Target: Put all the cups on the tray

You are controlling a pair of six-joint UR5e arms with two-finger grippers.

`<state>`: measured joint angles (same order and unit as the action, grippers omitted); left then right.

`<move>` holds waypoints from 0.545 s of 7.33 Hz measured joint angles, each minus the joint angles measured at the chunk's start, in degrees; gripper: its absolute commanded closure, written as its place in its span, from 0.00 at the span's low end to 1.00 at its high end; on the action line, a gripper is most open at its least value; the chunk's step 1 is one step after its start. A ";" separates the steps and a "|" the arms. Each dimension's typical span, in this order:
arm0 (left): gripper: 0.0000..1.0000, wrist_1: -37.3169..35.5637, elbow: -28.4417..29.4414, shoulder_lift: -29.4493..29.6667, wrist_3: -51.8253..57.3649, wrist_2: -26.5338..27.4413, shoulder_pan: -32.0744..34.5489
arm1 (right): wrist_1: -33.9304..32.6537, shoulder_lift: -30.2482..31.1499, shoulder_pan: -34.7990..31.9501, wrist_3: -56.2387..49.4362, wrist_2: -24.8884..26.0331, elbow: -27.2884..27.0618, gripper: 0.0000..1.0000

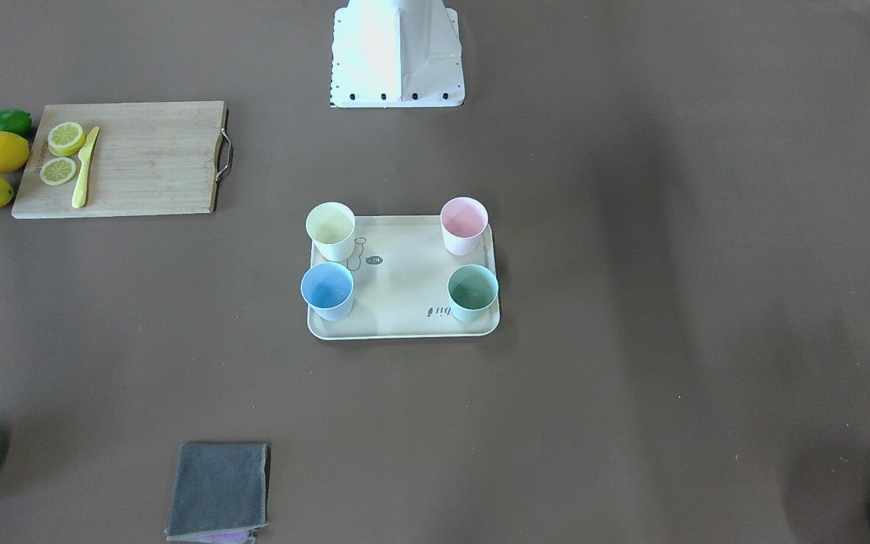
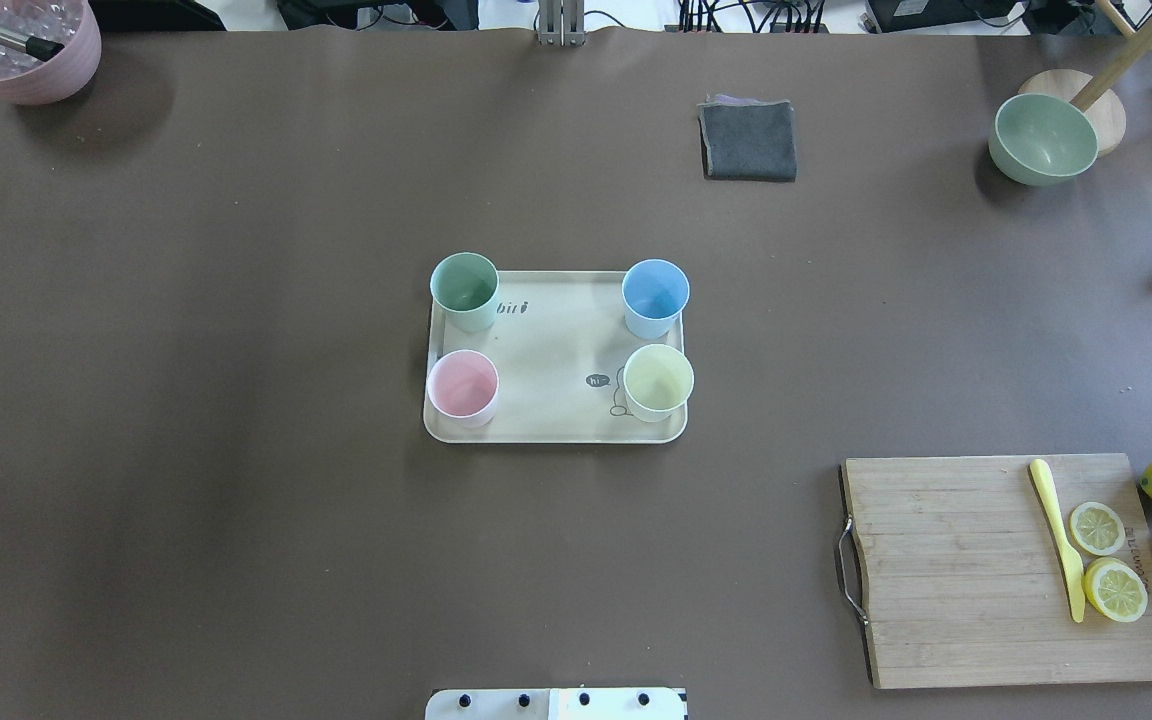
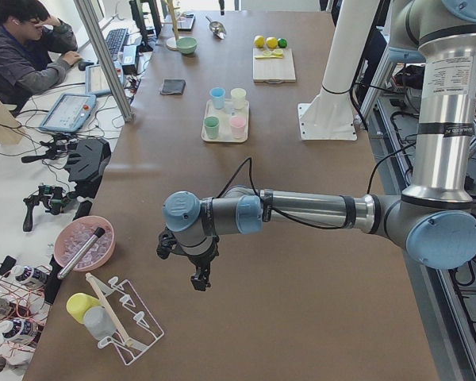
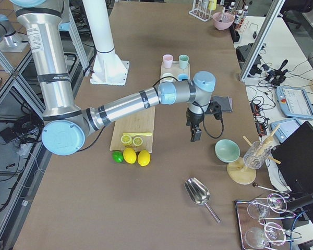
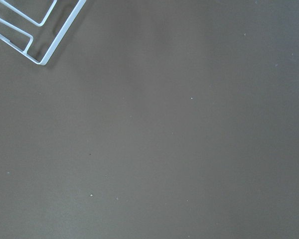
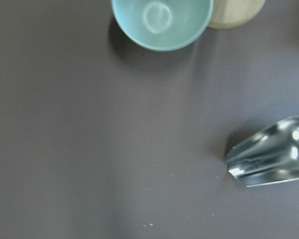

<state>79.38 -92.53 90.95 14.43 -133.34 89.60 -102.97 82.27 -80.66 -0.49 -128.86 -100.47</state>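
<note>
The cream tray [image 2: 556, 372] lies at the table's middle, also in the front view [image 1: 405, 281]. All four cups stand upright on it, one near each corner: mint green [image 2: 464, 290], light blue [image 2: 655, 297], pink [image 2: 462, 387] and pale yellow [image 2: 658, 381]. My left gripper [image 3: 200, 279] hangs over bare table far to the left of the tray, near a wire rack. My right gripper [image 4: 195, 134] hangs over the table far to the right, beside the green bowl. Both show only in the side views, and both are open.
A wooden cutting board [image 2: 946, 570] with lemon slices and a yellow knife lies at the near right, with whole lemons beside it. A grey cloth [image 2: 748, 140], a green bowl [image 2: 1042, 138], a metal scoop [image 6: 271, 159] and a mauve pot [image 2: 21, 45] sit along the far edge.
</note>
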 measured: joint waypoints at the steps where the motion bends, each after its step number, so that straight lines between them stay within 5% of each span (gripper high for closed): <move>1: 0.02 -0.06 -0.29 0.05 0.05 0.01 0.13 | 2.41 3.14 -2.75 -4.55 -0.09 3.27 0.00; 4: 0.02 0.06 -1.23 -0.46 0.07 0.01 0.22 | 19.54 11.16 -8.10 -7.62 -1.14 13.14 0.00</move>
<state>79.44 -93.75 90.49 14.50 -133.33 89.82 -83.43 93.43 -88.75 -8.10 -129.99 -87.33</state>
